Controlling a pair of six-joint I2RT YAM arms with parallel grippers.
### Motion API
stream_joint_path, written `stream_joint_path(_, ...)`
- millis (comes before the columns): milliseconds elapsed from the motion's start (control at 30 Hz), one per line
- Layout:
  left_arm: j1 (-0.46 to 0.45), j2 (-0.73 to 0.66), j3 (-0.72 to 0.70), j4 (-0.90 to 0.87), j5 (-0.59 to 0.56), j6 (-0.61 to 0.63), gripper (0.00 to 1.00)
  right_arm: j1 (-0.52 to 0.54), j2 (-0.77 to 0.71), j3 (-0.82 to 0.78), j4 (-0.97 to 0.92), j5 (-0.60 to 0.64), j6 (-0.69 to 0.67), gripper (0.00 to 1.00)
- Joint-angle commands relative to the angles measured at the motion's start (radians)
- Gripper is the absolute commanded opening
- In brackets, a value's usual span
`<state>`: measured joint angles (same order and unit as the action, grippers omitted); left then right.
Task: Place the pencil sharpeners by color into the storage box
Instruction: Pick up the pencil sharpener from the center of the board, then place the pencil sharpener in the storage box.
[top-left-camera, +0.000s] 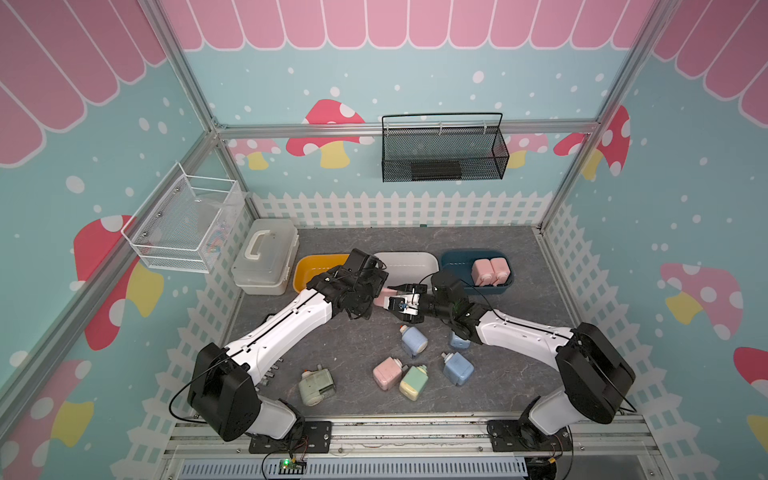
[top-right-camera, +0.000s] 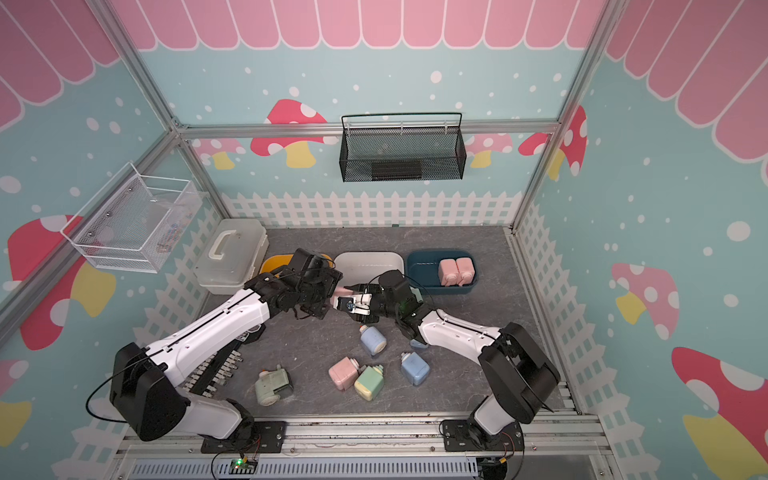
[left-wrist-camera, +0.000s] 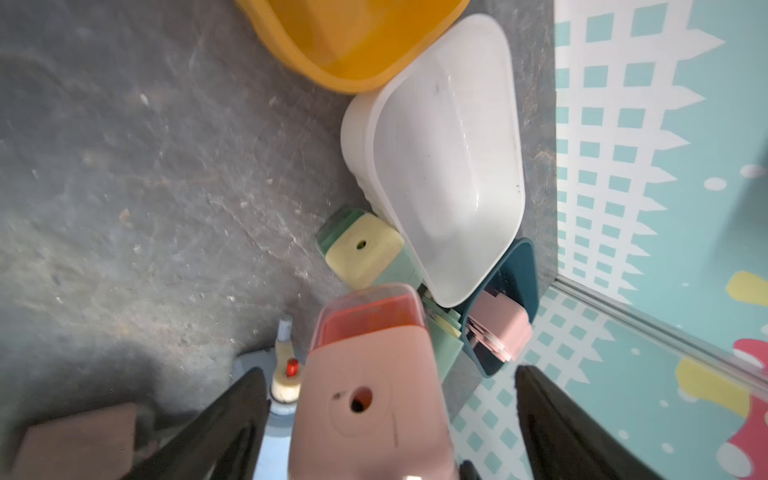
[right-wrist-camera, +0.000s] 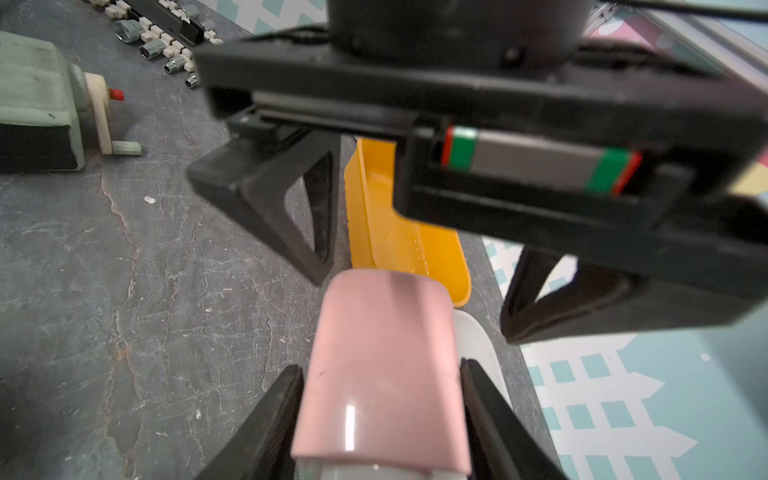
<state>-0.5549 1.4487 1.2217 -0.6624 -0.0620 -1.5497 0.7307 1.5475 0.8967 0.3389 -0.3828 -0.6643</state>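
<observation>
A pink pencil sharpener (top-left-camera: 384, 296) (right-wrist-camera: 382, 374) hangs above the table's middle, with my right gripper (top-left-camera: 395, 300) (right-wrist-camera: 381, 368) shut on it. My left gripper (top-left-camera: 376, 291) (left-wrist-camera: 390, 372) faces it, open, its fingers wide on either side of the pink body (left-wrist-camera: 374, 395) without touching. Behind stand the yellow (top-left-camera: 309, 270), white (top-left-camera: 415, 262) and dark blue (top-left-camera: 455, 259) storage box tubs. The blue tub holds two pink sharpeners (top-left-camera: 490, 271). Loose on the table lie blue ones (top-left-camera: 414, 340) (top-left-camera: 457, 368), a pink one (top-left-camera: 387, 372) and a green one (top-left-camera: 413, 382). Another green one (left-wrist-camera: 365, 249) leans by the white tub.
A grey-green crank sharpener (top-left-camera: 316, 386) lies at the front left, near a rail of sockets (top-right-camera: 220, 370). A white lidded case (top-left-camera: 266, 257) stands at the back left. Wire baskets hang on the left wall (top-left-camera: 183, 220) and on the back wall (top-left-camera: 444, 149).
</observation>
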Motion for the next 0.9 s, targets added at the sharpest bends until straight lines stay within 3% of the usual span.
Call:
stream_joint_path(0, 0.047, -0.038, -0.008, 0.011, -0.081, 0.153, 0.99, -0.019, -0.032, 0.017, 0.002, 0.006, 0.065, 0.0)
stream_joint_path(300, 0.062, -0.082, -0.038, 0.028, -0.204, 0.341, 0.99, -0.105, -0.1, -0.016, 0.005, 0.117, 0.254, 0.0)
stream_joint_path(400, 0.062, -0.084, -0.048, 0.062, -0.176, 0.397, 0.99, -0.156, -0.128, -0.026, 0.014, 0.099, 0.376, 0.0)
stream_joint_path(500, 0.061, -0.077, -0.066, 0.104, -0.145, 0.439, 0.98, -0.222, -0.151, -0.031, 0.02, -0.003, 0.502, 0.0)
stream_joint_path(600, 0.058, -0.086, -0.12, 0.242, -0.073, 0.508, 0.98, -0.274, -0.168, -0.041, 0.034, -0.018, 0.606, 0.0)
stream_joint_path(700, 0.058, -0.085, -0.151, 0.343, 0.004, 0.552, 0.98, -0.302, -0.19, -0.054, 0.032, 0.046, 0.659, 0.0)
stream_joint_path(867, 0.059, -0.033, -0.122, 0.405, 0.126, 0.594, 0.99, -0.327, -0.224, -0.081, 0.032, 0.253, 0.714, 0.0)
